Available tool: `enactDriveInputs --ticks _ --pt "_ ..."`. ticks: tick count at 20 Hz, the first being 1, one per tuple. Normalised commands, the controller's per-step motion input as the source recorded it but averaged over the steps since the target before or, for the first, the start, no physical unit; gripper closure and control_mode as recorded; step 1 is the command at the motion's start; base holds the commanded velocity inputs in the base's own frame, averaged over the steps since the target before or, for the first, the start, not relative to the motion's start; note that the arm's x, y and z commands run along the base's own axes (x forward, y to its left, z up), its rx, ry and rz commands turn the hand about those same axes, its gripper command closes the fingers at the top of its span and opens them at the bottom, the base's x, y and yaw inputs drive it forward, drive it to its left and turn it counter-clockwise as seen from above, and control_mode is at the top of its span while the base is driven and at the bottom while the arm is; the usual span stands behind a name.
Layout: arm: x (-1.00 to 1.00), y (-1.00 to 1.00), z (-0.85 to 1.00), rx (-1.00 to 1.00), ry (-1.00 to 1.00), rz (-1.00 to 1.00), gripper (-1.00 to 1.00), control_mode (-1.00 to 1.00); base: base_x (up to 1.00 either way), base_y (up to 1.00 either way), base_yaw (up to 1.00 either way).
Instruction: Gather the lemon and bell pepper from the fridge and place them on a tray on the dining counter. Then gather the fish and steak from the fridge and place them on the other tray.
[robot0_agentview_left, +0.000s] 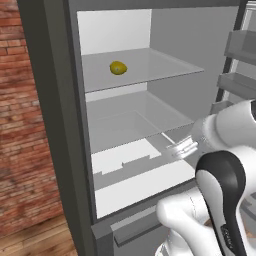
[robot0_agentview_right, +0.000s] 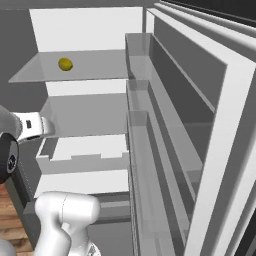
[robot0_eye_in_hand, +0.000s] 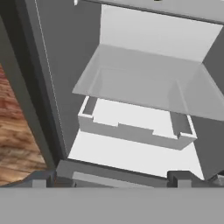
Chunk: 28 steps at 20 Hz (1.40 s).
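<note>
No brand, label or legible writing appears on any surface; small marks on the arm's dark joint in the left base view are too small to read.

The fridge (robot0_agentview_left: 60, 125) stands with its door (robot0_agentview_right: 200, 125) swung fully open to the right. The interior is white with glass shelves. The lemon (robot0_agentview_left: 118, 68) lies on the upper shelf (robot0_agentview_left: 150, 67), toward the left and rear, apart from the walls and from everything else. The middle shelf (robot0_agentview_left: 130, 120) carries nothing that can be made out. Below it sits a white drawer (robot0_agentview_left: 130, 165) with a notched front edge.

The door's inner side carries three stacked bins (robot0_agentview_right: 145, 130), whose contents cannot be made out.

The gripper (robot0_eye_in_hand: 109, 180) is at the fridge opening at the level of the middle shelf, well below the lemon and to its right in the left base view. Its two dark fingertips (robot0_eye_in_hand: 38, 179) stand far apart at the bottom of the hand view, jaws wide with nothing between them.

A red brick wall (robot0_agentview_left: 22, 125) adjoins the fridge on the left, above a wooden floor (robot0_agentview_left: 40, 242). Nothing lies between the gripper and the shelves.
</note>
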Motion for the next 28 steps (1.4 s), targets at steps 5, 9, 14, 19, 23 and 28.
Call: enactDriveInputs --ticks 5,9,14,19,23,28 --pt "0.03 0.06 0.87 0.00 -0.31 0.08 -1.00 -1.00 0.00 0.00 0.00" --pt "0.00 0.06 0.91 -0.01 -0.24 0.00 -1.00 -1.00 0.00 0.00 0.00" --pt "0.09 0.00 0.77 -0.06 -0.06 -0.02 -1.00 -1.00 0.00 0.00 0.00" --pt "0.45 0.06 0.40 -0.02 0.00 0.00 -1.00 -1.00 0.00 0.00 0.00" --pt "0.59 0.07 0.04 0.00 0.00 0.00 -1.00 -1.00 0.00 0.00 0.00" --pt "0.61 0.17 -0.01 0.00 0.00 0.00 -1.00 -1.00 0.00 0.00 0.00"
